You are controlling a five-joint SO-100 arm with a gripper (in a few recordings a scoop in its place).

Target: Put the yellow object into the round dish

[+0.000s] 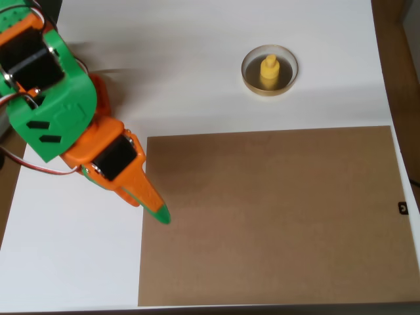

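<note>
The yellow object [269, 71], a bright plastic piece with a round base and narrower knob on top, stands upright inside the round dish [252, 82] on the white table [197, 59]. The orange-and-green gripper [156, 210] is well apart from it, over the brown board's [275, 216] left edge, its fingers partly open.

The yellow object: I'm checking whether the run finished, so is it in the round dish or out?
In. The yellow object stands upright inside the rim of the round dish, knob up, with nothing holding it.
</note>
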